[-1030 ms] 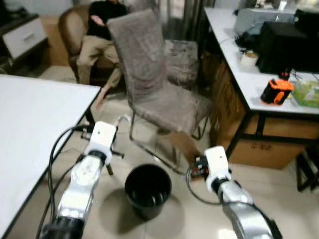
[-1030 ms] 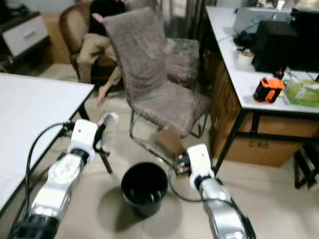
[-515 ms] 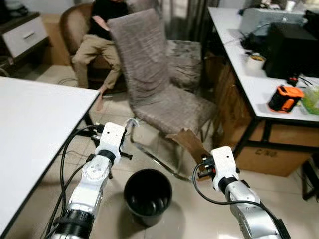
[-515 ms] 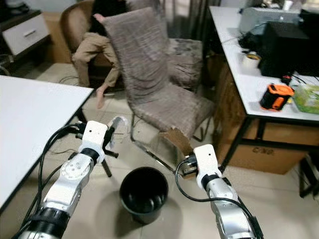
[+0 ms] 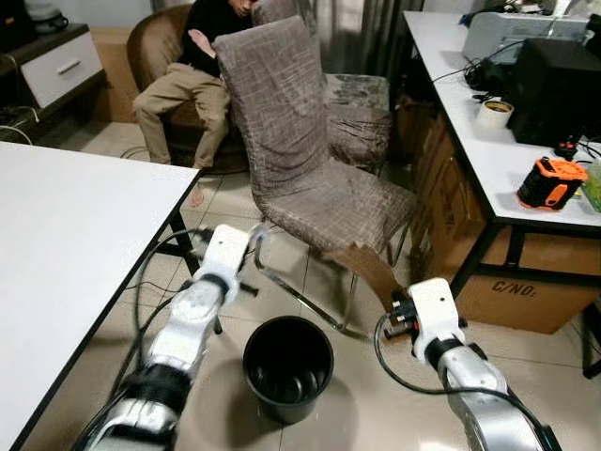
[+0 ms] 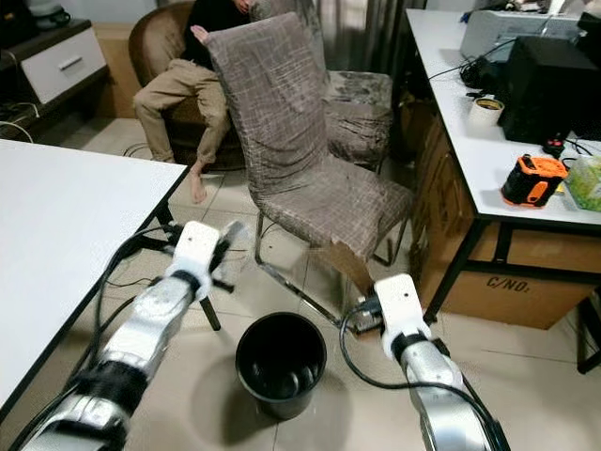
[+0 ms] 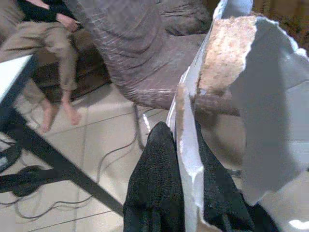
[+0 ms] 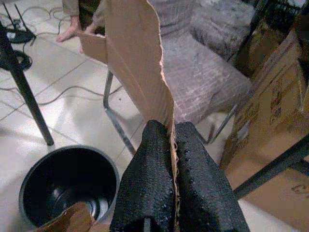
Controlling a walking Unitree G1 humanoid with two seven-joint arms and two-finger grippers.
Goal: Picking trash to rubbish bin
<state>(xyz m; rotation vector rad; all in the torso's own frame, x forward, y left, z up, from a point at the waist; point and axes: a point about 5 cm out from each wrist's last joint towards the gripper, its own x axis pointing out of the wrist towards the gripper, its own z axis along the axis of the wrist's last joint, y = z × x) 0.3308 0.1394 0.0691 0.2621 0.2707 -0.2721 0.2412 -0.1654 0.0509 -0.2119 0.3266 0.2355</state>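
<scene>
Right wrist view: the right end effector is pinching a torn strip of brown cardboard between its two black fingers, held above and just beside the black rubbish bin, which stands on the tiled floor empty inside. Across the bin, the left end effector pinches a ragged piece of white paper with a brown torn edge, raised near the corner of the white worktop. Behind both arms stands a grey fabric-covered chair; farther back a person sits in a brown armchair. A second worktop on the right carries an orange tape measure and a roll of tape.
</scene>
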